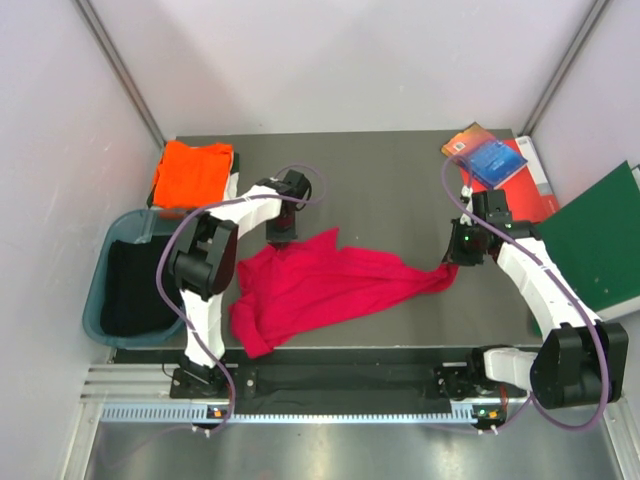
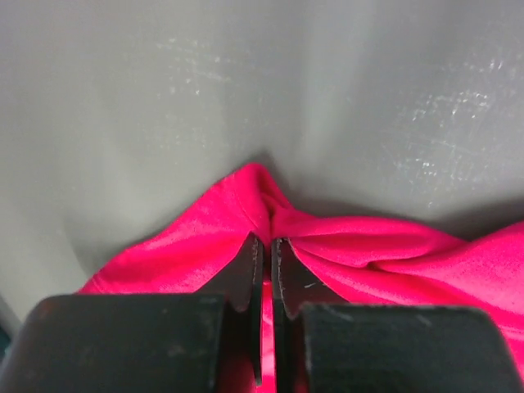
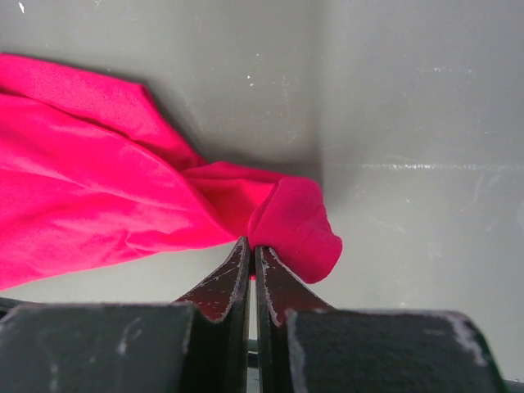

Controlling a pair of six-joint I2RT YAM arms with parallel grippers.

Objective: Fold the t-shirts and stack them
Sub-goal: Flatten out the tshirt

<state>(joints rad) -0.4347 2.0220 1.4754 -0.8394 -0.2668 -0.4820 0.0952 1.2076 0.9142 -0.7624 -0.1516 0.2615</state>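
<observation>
I am holding the crimson t-shirt point(image 1: 320, 285) at two ends so that I can draw it out flat before any fold. The left fingers point(image 2: 248, 270) are pressing together on a raised ridge of cloth at the shirt's far left edge. The right fingers point(image 3: 232, 274) are pinching shut on the narrow tip that is stretching out toward the right side. Between the two grips the shirt is lying crumpled across the middle of the surface point(image 1: 400, 190), with its near left part bunching close to the front edge. To my eye it is not yet spread, so folding is only beginning.

The orange t-shirt point(image 1: 192, 172) is sitting folded at the far left corner, just beside the bin point(image 1: 98, 305). I am treating that as the spot where the stack is going. The books point(image 1: 490, 160) and green binder point(image 1: 595, 245) are lying on the right, apart from the cloth, though the right arm is working near them.
</observation>
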